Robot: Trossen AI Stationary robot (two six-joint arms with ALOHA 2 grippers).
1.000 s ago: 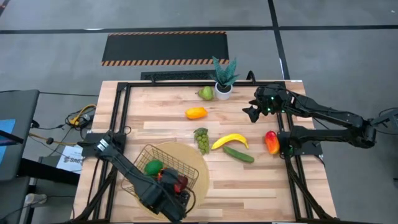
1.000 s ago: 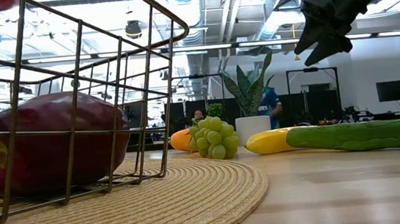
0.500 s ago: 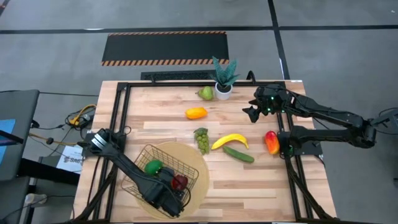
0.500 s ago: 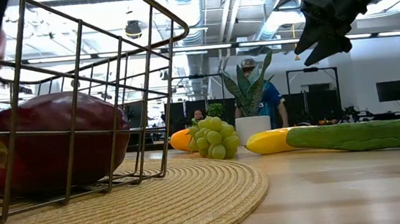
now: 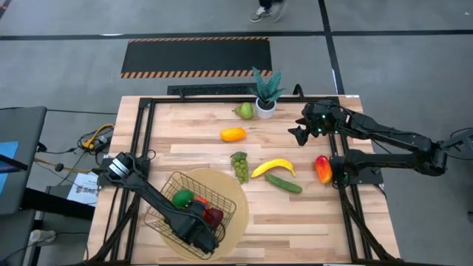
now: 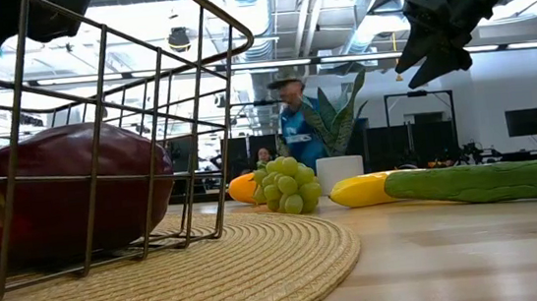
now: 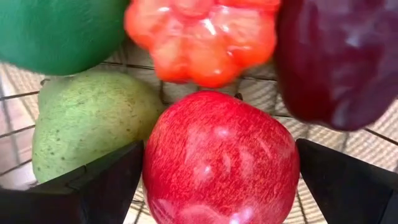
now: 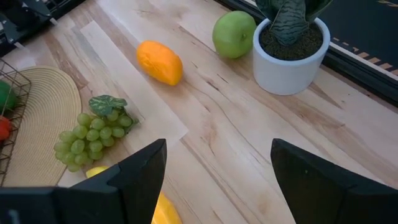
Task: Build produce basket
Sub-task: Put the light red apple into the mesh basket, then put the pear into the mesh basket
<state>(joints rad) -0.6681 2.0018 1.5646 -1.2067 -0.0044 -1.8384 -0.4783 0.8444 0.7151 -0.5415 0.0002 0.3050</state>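
Comparing with a second ago, the left arm has come down, and the red apple (image 7: 221,158) it carried over the basket (image 5: 228,198) now lies inside among the other produce. In the low view a person (image 6: 295,118) has walked from right of the plant (image 5: 267,90) to left of it, and a person's feet (image 5: 267,10) have come into sight at the far edge of the high view. The right arm has not moved.

The left gripper (image 5: 203,235) is spread wide at the basket's near side, holding nothing; in its wrist view the apple sits between the two fingers, not visibly gripped. Beside the apple lie a green pear (image 7: 87,121), an orange-red fruit (image 7: 202,37), a dark red fruit (image 7: 339,56) and a green one (image 7: 59,31).

The right gripper (image 5: 301,131) hangs open and empty above the table's far right. Below it, spread over the table, are the grapes (image 5: 239,165), banana (image 5: 273,167), cucumber (image 5: 284,182), an orange fruit (image 5: 233,134), a green pear (image 5: 244,111) by the plant, and the mango (image 5: 322,168) at the right. The basket stands on a round mat (image 5: 238,185) near-left.
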